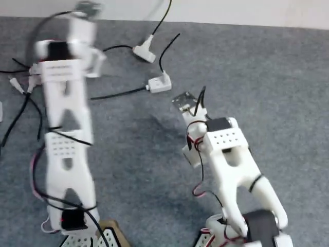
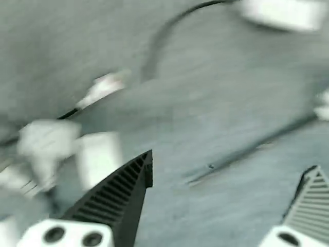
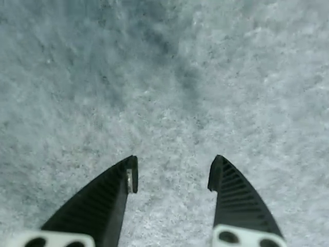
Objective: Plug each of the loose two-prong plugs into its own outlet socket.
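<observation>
Left pincer [image 2: 231, 162]: jaws wide apart, empty; over grey tabletop [image 2: 216, 103]. Blurred white pieces [image 2: 97, 154] sit just beside one fingertip [image 2: 139, 170]; can't tell plug from socket.
Right pincer [image 3: 175, 160]: jaws apart, empty, above bare tabletop. In high view it's mid-frame, near centre block, not touching.
Centre block [image 1: 160, 83]: white, just above mid-frame. Black cord [image 1: 118, 93] runs off left, another goes up. Looks like 2 pieces mated; can't confirm.
Upper plug [image 1: 145, 53]: white, upper-centre of high view, up-left of centre block. Lies flat & looks mated with another piece; its cord leaves via top of frame.
Left-edge plug [image 1: 15, 85]: small, white, far left of frame, amid tangled cords.
Handling (est.): plugs prob. light, rigid plastic w/ smooth faces, so likely to slip. Cords look stiffish & will prob. tug or twist the body once lifted. Prongs thin; could bend if pushed in off-axis.
Grip spot (est.): across flat sides of plug body, back from prongs, near cord exit, so prongs are left free & point straight. Not by the cord.
Socket side (est.): also light; prob. slides on tabletop under push, so other pincer likely has to pin it.
Risk (est.): skewed grasp = prongs miss slots.
</observation>
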Motion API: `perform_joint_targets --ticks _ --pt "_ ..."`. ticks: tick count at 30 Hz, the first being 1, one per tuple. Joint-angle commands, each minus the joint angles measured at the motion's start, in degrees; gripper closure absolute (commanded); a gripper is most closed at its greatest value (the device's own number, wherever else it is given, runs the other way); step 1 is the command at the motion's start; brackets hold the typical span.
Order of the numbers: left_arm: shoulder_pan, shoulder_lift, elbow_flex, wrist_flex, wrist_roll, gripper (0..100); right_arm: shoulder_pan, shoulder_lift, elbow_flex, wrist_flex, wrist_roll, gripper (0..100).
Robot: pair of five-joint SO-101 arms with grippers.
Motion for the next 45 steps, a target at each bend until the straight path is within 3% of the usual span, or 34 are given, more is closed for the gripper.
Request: perform_joint_targets --ticks 1,9,24,33,42,45 --pt "-8.04 -3.82 -0.48 1.14 -1.41 58 -0.48 4.35 -4.97 1.01 0.53 76.8" --pt "-15.25 -3.82 12.18 -1.49 -7.12 58 -0.57 4.44 -7.43 2.42 0.44 76.8" --pt "-14.37 -3.74 23.78 -12.13 -8.62 58 -0.57 4.26 -7.25 2.59 0.44 76.8" --pt "-14.46 -3.74 29.76 -22.95 -10.99 58 -1.27 4.18 -7.25 3.65 0.53 76.8" --pt "-13.49 -3.65 30.46 -24.18 -13.63 58 -1.27 4.18 -7.25 3.38 0.53 76.8" --pt "-12.79 -1.71 30.11 -24.18 -13.63 64 -1.27 4.18 -7.25 3.56 0.53 76.8"
